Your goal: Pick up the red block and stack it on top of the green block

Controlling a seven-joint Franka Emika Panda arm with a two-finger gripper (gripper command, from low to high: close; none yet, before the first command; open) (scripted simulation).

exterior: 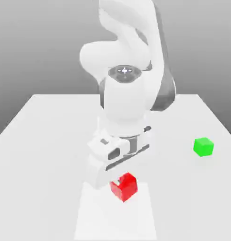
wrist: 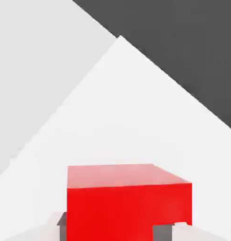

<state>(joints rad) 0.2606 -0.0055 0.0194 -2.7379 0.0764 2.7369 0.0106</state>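
Observation:
The red block (exterior: pixel 126 187) sits on the white table (exterior: pixel 46 136) near its front edge, below the arm's hand. My gripper (exterior: pixel 119 181) is down over it, shut on the red block. In the hand view the red block (wrist: pixel 127 202) stands close up, with a dark grey fingertip (wrist: pixel 62 221) against one side and the other fingertip (wrist: pixel 163 231) against the opposite side. The green block (exterior: pixel 203 147) rests alone on the table at the exterior view's right, well apart from the gripper.
The white arm (exterior: pixel 127 99) rises behind the red block in the middle of the table. A lighter strip (exterior: pixel 112 221) runs along the table surface under the block toward the front edge. Grey backdrop lies beyond the table.

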